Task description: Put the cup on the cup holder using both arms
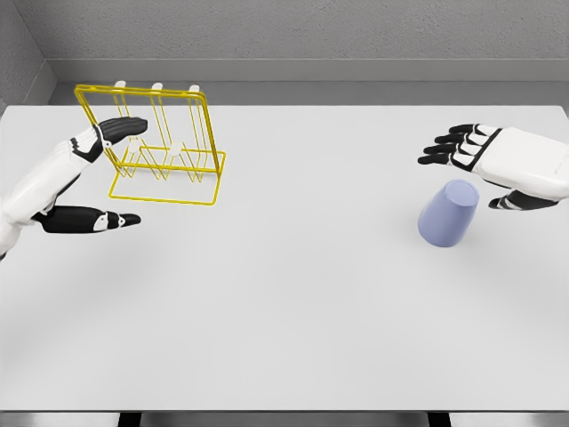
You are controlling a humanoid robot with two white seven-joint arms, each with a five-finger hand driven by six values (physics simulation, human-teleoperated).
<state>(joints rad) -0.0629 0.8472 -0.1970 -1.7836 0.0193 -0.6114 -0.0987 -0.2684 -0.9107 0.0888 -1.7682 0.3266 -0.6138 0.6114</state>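
Cup (449, 213): pale lilac, upside down on the white table (293, 302), right side, tilted a bit with the wider rim toward the lower left. It isn't on the rack.

Rack (160, 147): yellow wire frame with upright pegs, far left of the table, well apart from the cup.

Right hand (484, 160): comes in from the right edge and hovers just above and to the right of the cup. Fingers are spread and point left, thumb sits lower near the cup's top right. It grips nothing; contact with the cup can't be told from this view.

Left hand (84, 178): comes in from the lower left, just beside the rack's left end. Fingers are stretched out, upper ones overlapping the wire frame, thumb below pointing right. It's released, holding nothing.
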